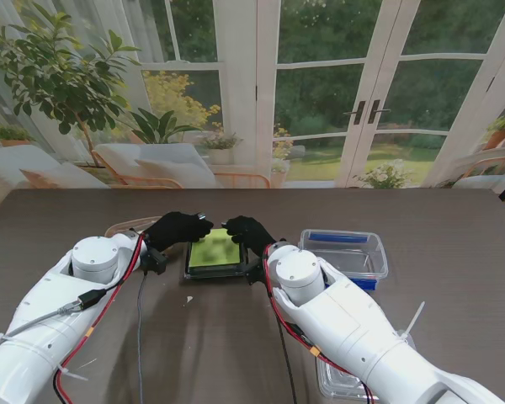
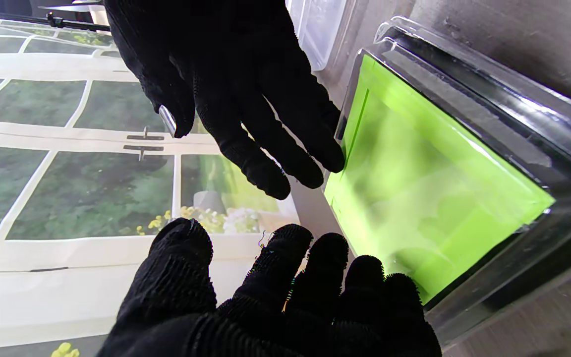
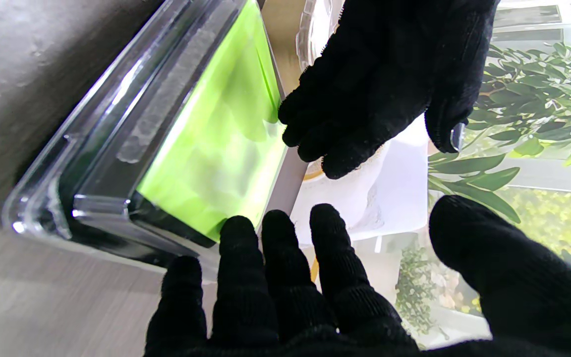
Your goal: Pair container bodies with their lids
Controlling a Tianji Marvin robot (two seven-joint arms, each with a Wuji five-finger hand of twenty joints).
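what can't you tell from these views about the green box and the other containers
- Green box: both hands cover its far edge in the stand view, so whether the lid is seated is unclear.
- Clear container: mostly hidden by the right arm.
- Item behind the left hand: only a rim shows.
- Blue-edged container: contents unclear.

Both hands, left [image 1: 177,228] and right [image 1: 248,233], wore black knit gloves beside a bright green lid [image 1: 214,251] on a dark clear-rimmed box [image 1: 191,271], while a clear tub [image 1: 345,253] showed blue strips on the grey-brown wood-grain table [image 1: 454,252].
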